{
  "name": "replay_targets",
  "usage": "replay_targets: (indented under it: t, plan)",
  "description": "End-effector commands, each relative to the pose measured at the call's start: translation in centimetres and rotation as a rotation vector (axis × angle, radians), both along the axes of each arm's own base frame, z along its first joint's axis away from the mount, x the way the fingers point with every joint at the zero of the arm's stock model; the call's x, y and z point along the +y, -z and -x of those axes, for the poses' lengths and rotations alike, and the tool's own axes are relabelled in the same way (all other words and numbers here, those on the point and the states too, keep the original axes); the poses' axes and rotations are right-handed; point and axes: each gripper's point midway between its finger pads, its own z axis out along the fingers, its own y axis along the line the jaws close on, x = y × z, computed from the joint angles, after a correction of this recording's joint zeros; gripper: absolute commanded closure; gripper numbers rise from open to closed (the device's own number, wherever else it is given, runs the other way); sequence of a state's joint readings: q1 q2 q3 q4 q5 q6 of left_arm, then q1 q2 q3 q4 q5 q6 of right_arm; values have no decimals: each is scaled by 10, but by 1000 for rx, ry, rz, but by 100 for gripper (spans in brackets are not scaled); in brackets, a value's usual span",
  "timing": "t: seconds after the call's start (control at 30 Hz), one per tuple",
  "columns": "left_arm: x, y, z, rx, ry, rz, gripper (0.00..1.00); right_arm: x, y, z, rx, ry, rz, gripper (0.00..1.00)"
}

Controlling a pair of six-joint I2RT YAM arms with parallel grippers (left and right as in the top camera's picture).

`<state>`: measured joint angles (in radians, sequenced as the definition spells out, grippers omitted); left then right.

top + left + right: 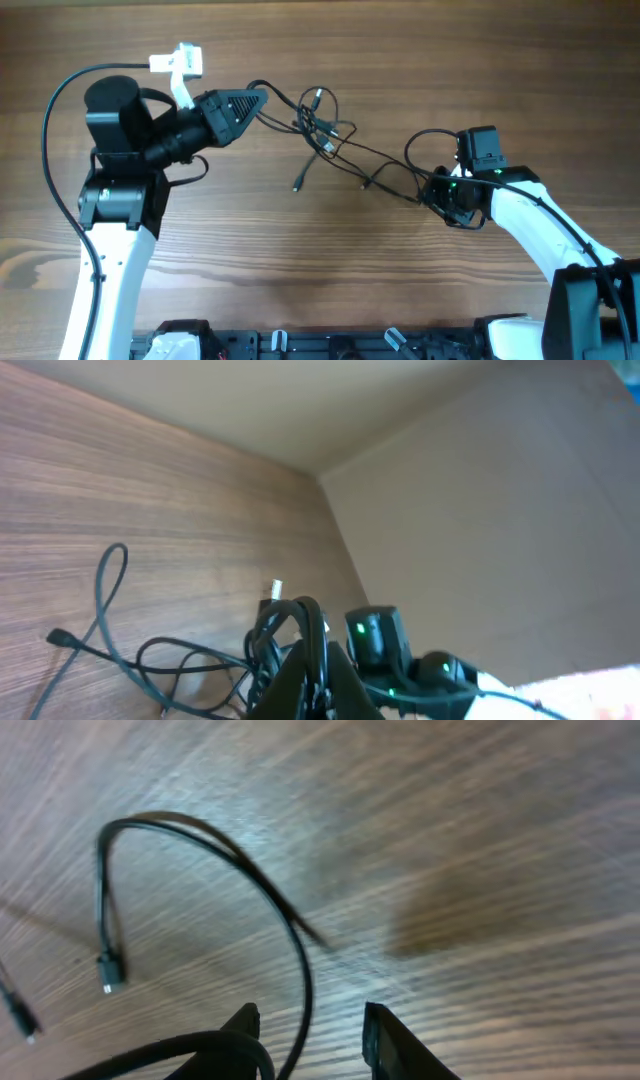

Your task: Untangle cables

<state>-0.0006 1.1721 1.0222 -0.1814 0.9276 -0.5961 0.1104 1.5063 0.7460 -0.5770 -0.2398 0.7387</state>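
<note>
The cables [322, 128] are thin black cords in a loose tangle at mid-table, with strands running right to a loop [420, 150]. My left gripper [258, 100] is shut on several strands at the tangle's left end. In the left wrist view its jaws [312, 678] pinch the cords, with the tangle [190, 660] just beyond. My right gripper [440, 195] sits at the right end of the strands. In the right wrist view its fingers [310, 1020] are open with one thin cord [200, 840] passing between them. A plug end [110, 970] lies on the wood.
A small white mount is fixed to the left arm at the back left. The wooden table [300, 260] runs to a beige wall [480, 480]. Black fixtures line the front edge [330, 345].
</note>
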Motion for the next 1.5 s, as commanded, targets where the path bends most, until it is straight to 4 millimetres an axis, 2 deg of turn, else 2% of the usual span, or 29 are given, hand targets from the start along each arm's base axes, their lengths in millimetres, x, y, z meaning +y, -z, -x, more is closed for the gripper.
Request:
replay_targets:
  t: [0.0, 0.1, 0.13, 0.2, 0.23, 0.27, 0.33, 0.37, 0.43, 0.63, 0.73, 0.87, 0.9, 0.97, 1.0, 1.07, 1.2, 1.27, 1.4, 1.47]
  plan:
    - [7, -14, 7, -112, 45, -30, 96, -32, 10, 9, 50, 96, 170, 64]
    - [16, -8, 3, -121, 27, -57, 96, -40, 11, 14, 74, 124, 211, 58]
    - [19, 1, 2, -91, 21, -69, 96, -30, 9, 5, 37, 98, 153, 46]
    - [15, 14, 3, -39, 37, -72, 96, 9, -5, -16, -97, -114, -32, 44]
    - [10, 23, 5, -9, 59, -80, 96, 49, -29, -29, -248, -312, -232, 44]
    - [5, 33, 6, 18, 83, -88, 96, 70, -47, -32, -327, -403, -351, 44]
    - [-8, 48, 8, 68, 129, -95, 96, 96, -80, -34, -443, -509, -541, 44]
    - [-18, 58, 10, 100, 162, -96, 96, 104, -93, -34, -489, -547, -606, 44]
    - [-34, 68, 14, 130, 215, -98, 96, 112, -107, -33, -532, -589, -666, 43]
    - [-90, 96, 30, 183, 382, -116, 96, 135, -115, -23, -558, -679, -703, 37]
    - [-100, 111, 29, 205, 373, -162, 96, 149, -120, -20, -558, -697, -727, 36]
    - [-109, 112, 33, 194, 396, -167, 96, 160, -129, -25, -537, -636, -763, 38]
    - [-109, 111, 33, 192, 398, -166, 96, 159, -129, -30, -506, -575, -765, 41]
    - [-109, 111, 33, 194, 399, -163, 96, 157, -126, -34, -483, -528, -754, 58]
    - [-110, 110, 33, 190, 402, -160, 96, 157, -126, -34, -482, -526, -752, 62]
    - [-114, 102, 37, 165, 438, -129, 96, 156, -122, -34, -469, -512, -735, 64]
    - [-124, 71, 46, 98, 548, -9, 96, 141, -94, -38, -395, -412, -610, 69]
    - [-126, 61, 51, 78, 593, 31, 96, 134, -82, -37, -360, -374, -557, 75]
    - [-125, 58, 51, 80, 598, 44, 96, 121, -64, -34, -301, -322, -471, 85]
    - [-119, 59, 46, 79, 578, 43, 96, 120, -62, -31, -284, -318, -467, 86]
